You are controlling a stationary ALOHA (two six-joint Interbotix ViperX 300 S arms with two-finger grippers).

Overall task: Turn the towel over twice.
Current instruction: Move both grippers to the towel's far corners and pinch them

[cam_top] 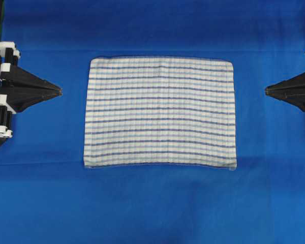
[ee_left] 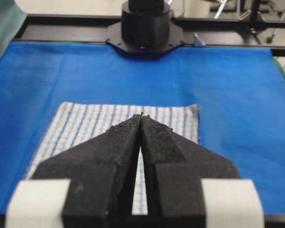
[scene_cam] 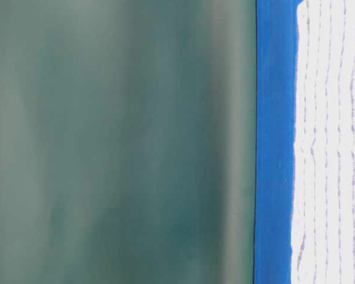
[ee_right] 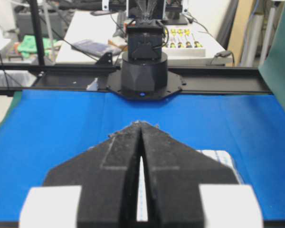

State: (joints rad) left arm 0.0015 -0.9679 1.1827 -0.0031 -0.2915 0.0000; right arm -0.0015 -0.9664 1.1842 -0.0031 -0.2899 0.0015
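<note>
In the left wrist view the left gripper (ee_left: 141, 115) sits nearest, fingers pressed together at the tips, pinching nothing. Beyond it the towel (ee_left: 114, 124) lies flat on the blue cloth (ee_left: 228, 95), and farther off stands the opposite arm's base (ee_left: 145, 28). The right wrist view shows the right gripper (ee_right: 140, 123) likewise closed and empty, with just a towel corner beside it. Overhead, the towel lies spread midway between both grippers, well apart from each. The table-level view adds a green backdrop (scene_cam: 118, 142).
</note>
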